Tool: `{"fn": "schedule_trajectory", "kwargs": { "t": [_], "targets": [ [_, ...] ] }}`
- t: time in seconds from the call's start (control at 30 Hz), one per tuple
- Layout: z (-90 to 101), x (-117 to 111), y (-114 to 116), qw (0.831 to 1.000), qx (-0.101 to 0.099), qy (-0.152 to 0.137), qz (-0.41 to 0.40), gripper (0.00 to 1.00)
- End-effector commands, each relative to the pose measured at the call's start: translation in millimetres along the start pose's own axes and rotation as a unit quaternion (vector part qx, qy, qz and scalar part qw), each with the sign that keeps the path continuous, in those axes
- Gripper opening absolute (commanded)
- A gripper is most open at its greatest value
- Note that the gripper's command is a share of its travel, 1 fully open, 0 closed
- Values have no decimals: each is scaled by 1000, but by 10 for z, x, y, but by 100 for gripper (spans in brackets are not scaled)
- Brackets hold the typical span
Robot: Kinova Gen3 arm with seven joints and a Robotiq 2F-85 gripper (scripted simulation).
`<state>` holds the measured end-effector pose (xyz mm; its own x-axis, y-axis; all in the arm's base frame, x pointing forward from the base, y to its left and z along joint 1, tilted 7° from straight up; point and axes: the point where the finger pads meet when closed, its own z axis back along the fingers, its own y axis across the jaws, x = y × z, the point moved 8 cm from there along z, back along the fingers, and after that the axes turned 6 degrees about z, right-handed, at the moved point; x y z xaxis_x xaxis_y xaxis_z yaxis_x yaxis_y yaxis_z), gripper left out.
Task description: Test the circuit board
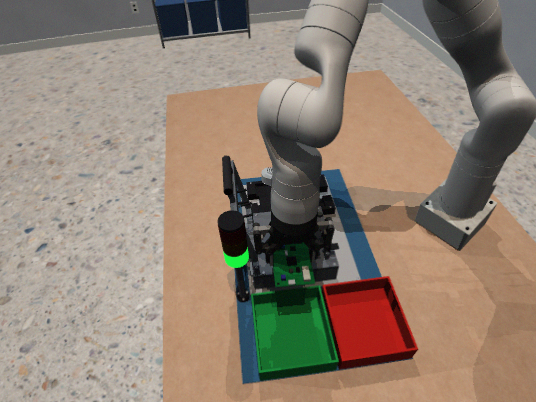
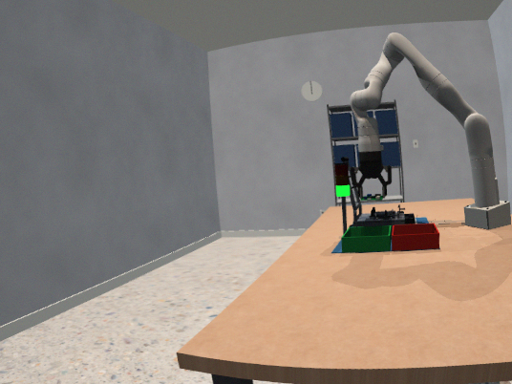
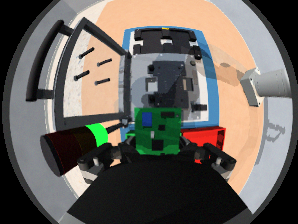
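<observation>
Shows the tester [image 1: 327,268] [image 2: 387,220] [image 3: 141,102] on a mat [image 1: 361,235] [image 2: 337,248] [image 3: 213,90] on the worktop [image 1: 200,320] [image 2: 334,310] [image 3: 107,30]. Seen from the top view, has the left bin [image 1: 300,371] [image 2: 367,243] and right bin [image 1: 377,358] [image 2: 416,241] [image 3: 220,137] side by side before the tester, the light [image 1: 233,240] [image 2: 342,179] [image 3: 75,145] at its front left, and the open lid [image 2: 355,198] [image 3: 59,100] along its left. Puts the arm's base [image 1: 435,220] [image 2: 478,218] [image 3: 253,92] well apart to its right, the shelf [image 1: 205,36] [image 2: 365,138] far behind.

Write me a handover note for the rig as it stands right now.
Gripper: shut on the circuit board, held up above the tester's near edge, just short of over the green bin.
Signal light: green.
Lid: standing open.
Done: board out of the tester, lid open.
Left: carry it over the green bin and release. Keep clear of the red bin.
</observation>
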<state>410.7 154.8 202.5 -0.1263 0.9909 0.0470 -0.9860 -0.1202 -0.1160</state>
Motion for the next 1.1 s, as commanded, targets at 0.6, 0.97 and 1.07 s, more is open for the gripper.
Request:
{"fn": "schedule_trajectory", "kwargs": {
  "t": [0.6,0.97,1.07],
  "targets": [
    [-268,859,-190,1000,6,-6,17,77],
    [-271,867,-192,1000,6,-5,17,77],
    [-271,867,-192,1000,6,-5,17,77]
  ]
}}
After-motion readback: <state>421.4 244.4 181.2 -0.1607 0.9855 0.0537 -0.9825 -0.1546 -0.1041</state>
